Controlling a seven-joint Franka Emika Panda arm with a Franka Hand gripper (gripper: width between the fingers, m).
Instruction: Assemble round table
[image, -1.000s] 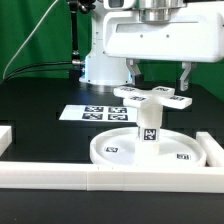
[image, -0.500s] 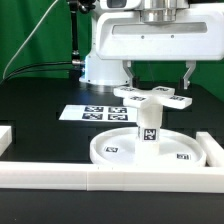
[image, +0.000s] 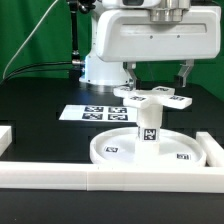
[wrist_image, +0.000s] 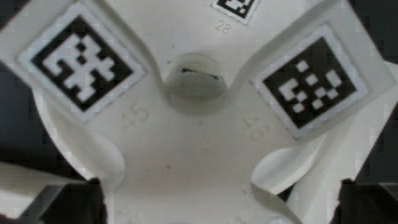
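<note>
The large round rimmed disc (image: 108, 152) lies on the black table. The short cylindrical leg (image: 148, 126) stands upright in its middle. The cross-shaped piece (image: 152, 97) sits on top of the leg. My gripper (image: 157, 74) hangs just above the cross-shaped piece, open and empty, with one finger (image: 131, 72) on each side. In the wrist view the cross-shaped piece (wrist_image: 196, 150) fills the picture, with two tags and a notch between them. My gripper (wrist_image: 214, 205) shows only as dark fingertips (wrist_image: 63, 200) at the corners, apart from the piece.
The marker board (image: 92, 113) lies flat behind the disc, towards the exterior view's left. Long white border bars run along the front (image: 100, 178), the left (image: 5, 135) and the right (image: 214, 145). The robot base (image: 100, 65) stands behind.
My gripper has stayed a little above the cross-shaped piece, still open. The furniture parts have not moved.
</note>
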